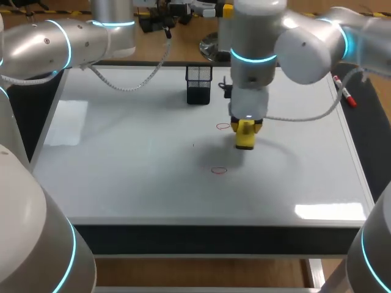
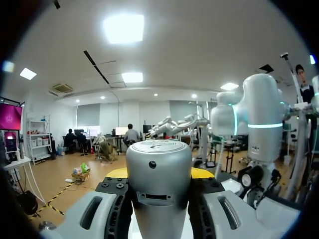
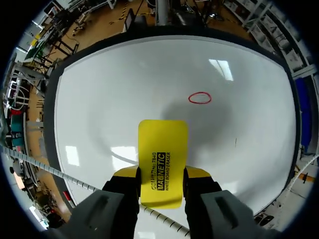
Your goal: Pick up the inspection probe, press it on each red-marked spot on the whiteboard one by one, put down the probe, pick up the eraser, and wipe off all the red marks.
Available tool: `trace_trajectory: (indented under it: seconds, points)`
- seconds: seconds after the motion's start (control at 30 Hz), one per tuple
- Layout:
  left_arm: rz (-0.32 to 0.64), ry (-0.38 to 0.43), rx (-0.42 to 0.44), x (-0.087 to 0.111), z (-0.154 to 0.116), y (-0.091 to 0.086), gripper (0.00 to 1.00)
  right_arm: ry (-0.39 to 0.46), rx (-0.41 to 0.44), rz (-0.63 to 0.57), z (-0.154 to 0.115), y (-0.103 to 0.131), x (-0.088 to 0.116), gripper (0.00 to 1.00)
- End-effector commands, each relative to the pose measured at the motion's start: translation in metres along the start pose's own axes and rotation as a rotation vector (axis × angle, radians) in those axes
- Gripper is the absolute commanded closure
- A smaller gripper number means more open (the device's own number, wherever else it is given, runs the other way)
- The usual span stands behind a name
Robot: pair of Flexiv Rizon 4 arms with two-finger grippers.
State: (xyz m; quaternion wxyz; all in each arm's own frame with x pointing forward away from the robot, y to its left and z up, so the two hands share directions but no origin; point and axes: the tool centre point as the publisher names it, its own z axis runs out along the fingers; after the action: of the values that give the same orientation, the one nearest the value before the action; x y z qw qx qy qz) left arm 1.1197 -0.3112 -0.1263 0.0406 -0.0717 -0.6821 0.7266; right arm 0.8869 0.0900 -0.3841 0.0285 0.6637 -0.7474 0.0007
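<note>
Right claw (image 3: 160, 175): clenched on yellow eraser (image 3: 162, 159), over whiteboard (image 1: 122, 165). Red mark (image 3: 200, 98): ahead of the eraser's long axis, slightly aside. Second red mark (image 1: 219, 170): farther off.

Table (image 1: 122, 183): wide, with a white glossy top.
Front edge (image 1: 214, 234): a dark band along the near side.
Side strips (image 1: 30, 116): dark, one along each side of the top.
Light: a bright glare patch (image 1: 330, 211) near the right front corner, and a paler one (image 1: 66, 122) at the left.
Shadow (image 1: 278, 160): soft and grey, near the middle of the top.
</note>
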Motion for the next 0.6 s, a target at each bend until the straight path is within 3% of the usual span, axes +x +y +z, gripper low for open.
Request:
trace_trajectory:
  seconds: [0.03, 0.3, 0.6]
  points:
    - [-0.002, 0.004, -0.002, -0.001, 0.000, -0.002, 1.00, 0.060, -0.017, -0.036, 0.011, -0.007, -0.026, 1.00]
    - [-0.002, 0.004, -0.002, -0.001, 0.000, -0.002, 1.00, 0.038, -0.026, -0.116, 0.019, -0.007, -0.066, 1.00]
    - [-0.002, 0.004, -0.002, -0.001, 0.000, -0.002, 1.00, 0.027, -0.034, -0.129, 0.025, -0.020, -0.082, 1.00]
